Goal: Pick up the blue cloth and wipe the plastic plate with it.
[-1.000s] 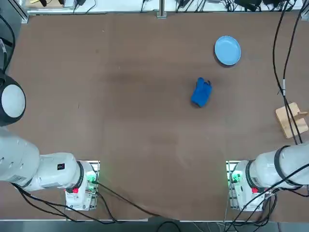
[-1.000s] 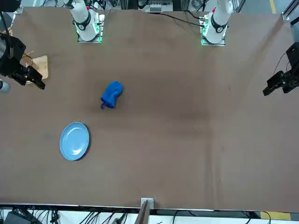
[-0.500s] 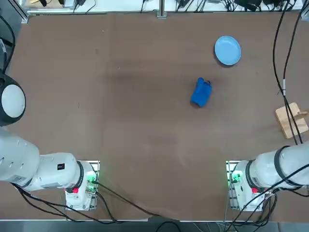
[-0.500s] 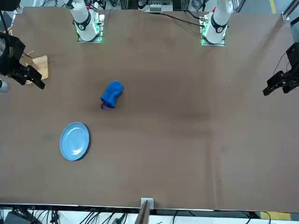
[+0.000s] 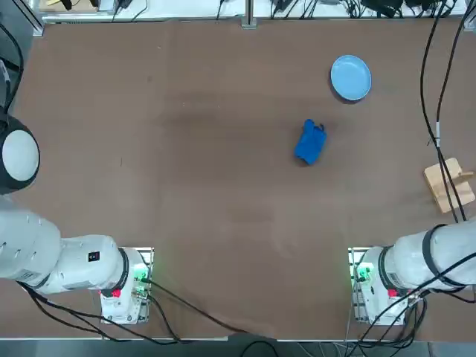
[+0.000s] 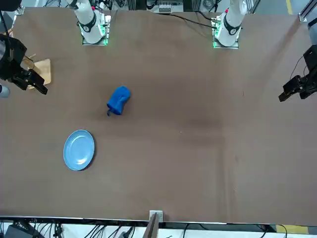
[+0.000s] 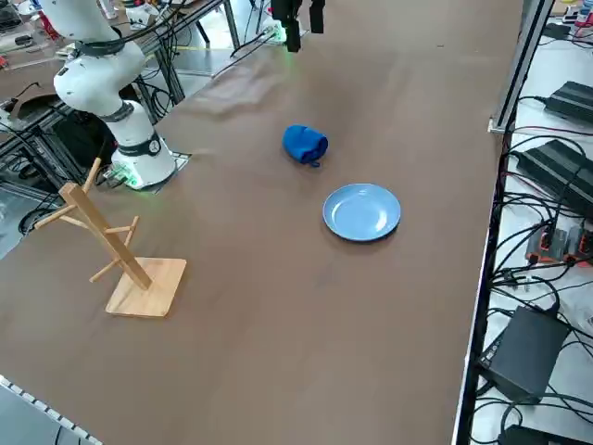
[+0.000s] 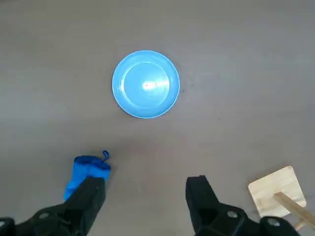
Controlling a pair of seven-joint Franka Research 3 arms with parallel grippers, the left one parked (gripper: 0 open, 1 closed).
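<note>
**Cloth bunched on the table, gripper high and empty**

The blue cloth (image 5: pixel 310 141) lies crumpled on the table (image 5: pixel 186 149), at about 7 o'clock from the blue plastic plate (image 5: pixel 350 77) in the top view, near it but apart. The right gripper (image 8: pixel 145 194) hangs high above both, fingers spread, holding nothing. This fits either a pickup to come or a finished wipe.
</note>
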